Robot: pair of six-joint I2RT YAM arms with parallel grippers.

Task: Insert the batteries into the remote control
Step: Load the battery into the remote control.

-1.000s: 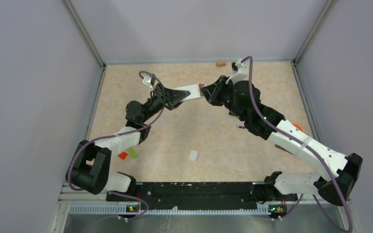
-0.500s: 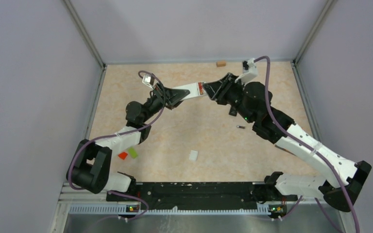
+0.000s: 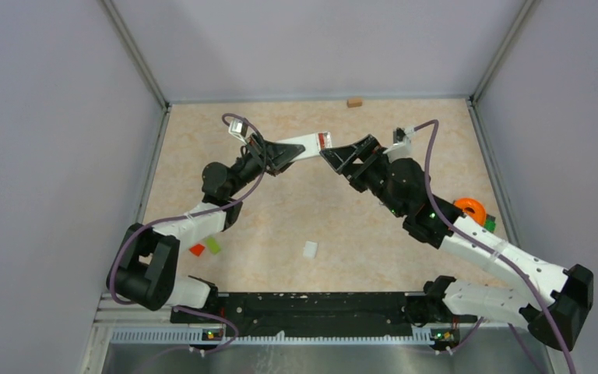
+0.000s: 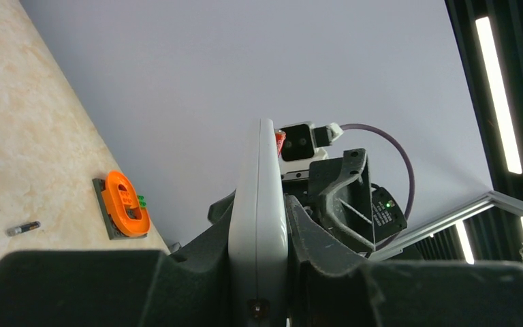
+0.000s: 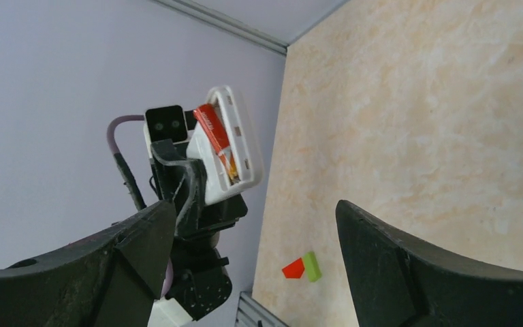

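the red battery (image 5: 212, 136) lies aslant in the open compartment at the end of the remote control (image 3: 305, 144), and from my right wrist camera its upper end seems to stand a little above the white rim. a second, loose battery (image 4: 24, 228), slim and dark, lies flat on the table (image 3: 280, 210), near the orange ring (image 4: 122, 204), which stands on a dark base with a small green part. my left gripper (image 3: 280, 154) is closed on the remote control and holds it up above the table; in the left wrist view the remote shows edge-on, pressed between my two fingers, with its compartment end toward my other arm. my right gripper (image 5: 255, 206) is spread wide and holds nothing. it points at the compartment end of the remote, near it but not touching. from above its fingers are just beside that end. on the near left part of the table a red block (image 3: 197, 249) and a lime-green block (image 3: 214, 245) lie side by side, touching or almost touching. a small white piece (image 3: 310, 249) lies alone near the middle of the near side, and a brown block (image 3: 353, 101) lies at the far edge, close to the wall.
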